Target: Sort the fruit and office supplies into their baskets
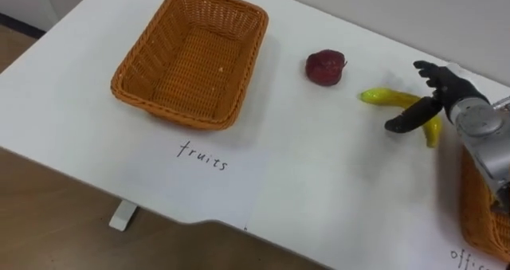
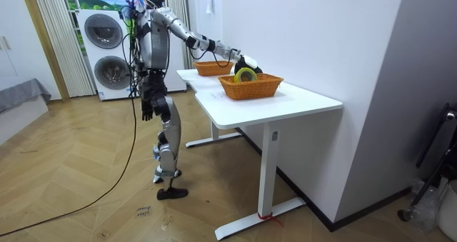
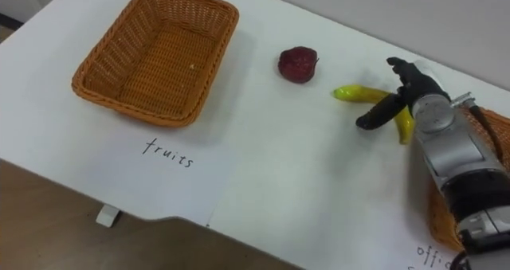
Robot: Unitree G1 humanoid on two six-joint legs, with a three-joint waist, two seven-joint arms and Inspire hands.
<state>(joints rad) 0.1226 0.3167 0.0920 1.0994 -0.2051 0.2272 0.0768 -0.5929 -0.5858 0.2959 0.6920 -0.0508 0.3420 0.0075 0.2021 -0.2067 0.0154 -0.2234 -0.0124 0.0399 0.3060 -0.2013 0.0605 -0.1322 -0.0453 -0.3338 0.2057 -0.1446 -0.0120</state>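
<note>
So, the banana (image 1: 382,97): lies flat on the white table (image 1: 319,182), towards the robot's right, bent w/ its middle tucked under the right hand (image 1: 446,91). My read is light, soft-ish, smooth skin, so it bruises if squeezed hard and may roll or slip out of a loose hold. Best taken across the thick middle, near the bend, thumb one side, fingers the other, moderate pressure. Ends are too thin and would swing.

Right hand is above that bend, wide open: fingers spread and straight, pointing away from the robot, thumb stretched out low across the banana. It has hold of nothing. Can't tell whether the thumb touches the skin or sits just over it. Forearm comes in from lower right, passing over the near basket's rim.

Just left of the banana, apart from it, is a dark red apple (image 1: 325,67): round, firmer, prob. a bit heavier, needs a wrap-round hold from above. Further left, well apart, is the fruit basket (image 1: 143,51), wicker, nothing in it, w/ a handwritten paper label (image 1: 203,154) in front.

Room view: robot stands at the table's long side, right arm reaching over the office basket (image 2: 250,91), which has what looks like a roll of tape (image 2: 245,75) in it. Left hand (image 2: 146,113) hangs by its hip.
</note>
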